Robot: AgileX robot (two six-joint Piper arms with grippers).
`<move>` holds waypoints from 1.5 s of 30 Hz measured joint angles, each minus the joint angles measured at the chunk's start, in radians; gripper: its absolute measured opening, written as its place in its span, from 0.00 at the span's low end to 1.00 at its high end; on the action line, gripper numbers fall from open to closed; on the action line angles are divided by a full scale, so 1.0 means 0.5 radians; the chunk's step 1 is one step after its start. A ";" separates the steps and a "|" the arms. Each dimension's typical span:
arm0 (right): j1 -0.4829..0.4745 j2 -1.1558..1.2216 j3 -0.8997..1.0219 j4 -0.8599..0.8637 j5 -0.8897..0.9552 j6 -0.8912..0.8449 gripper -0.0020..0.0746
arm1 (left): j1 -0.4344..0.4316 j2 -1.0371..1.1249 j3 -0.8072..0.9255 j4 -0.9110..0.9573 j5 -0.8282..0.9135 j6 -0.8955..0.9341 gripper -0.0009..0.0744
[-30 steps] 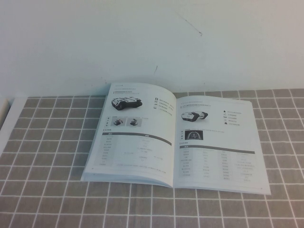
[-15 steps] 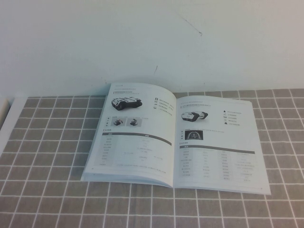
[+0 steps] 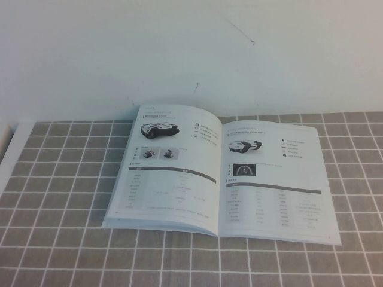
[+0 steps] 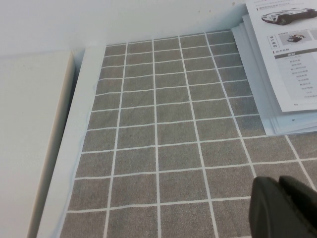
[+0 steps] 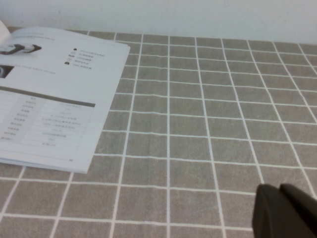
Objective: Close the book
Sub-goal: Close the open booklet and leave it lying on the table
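Nothing has moved: the book (image 3: 221,173) lies open on the checked cloth (image 3: 54,179), near the wall. Left gripper (image 4: 280,184) and right gripper (image 5: 279,188) hover low either side, fingers together. Closing hasn't begun; next, one gripper probably needs to reach an outer page edge.

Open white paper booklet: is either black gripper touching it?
Apart: wrist views show grey checked cloth between left gripper and booklet, likewise right gripper.

Left hand (image 4: 280,187) and right hand (image 5: 279,194) are matte black.
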 joint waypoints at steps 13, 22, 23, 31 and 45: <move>0.000 0.000 0.000 0.000 0.000 0.000 0.02 | 0.000 0.000 0.000 0.009 0.000 0.003 0.01; 0.000 0.000 0.000 0.000 0.000 0.000 0.02 | 0.000 0.000 0.016 0.029 -0.171 0.008 0.01; 0.000 0.000 0.000 0.000 0.000 0.000 0.02 | 0.000 0.000 0.016 0.029 -0.259 0.008 0.01; 0.000 0.000 0.014 -0.149 -0.160 -0.008 0.02 | 0.000 0.000 0.016 0.032 -0.910 0.008 0.01; 0.000 0.000 0.019 -0.119 -1.841 -0.023 0.02 | 0.000 0.000 0.016 0.029 -1.884 0.008 0.01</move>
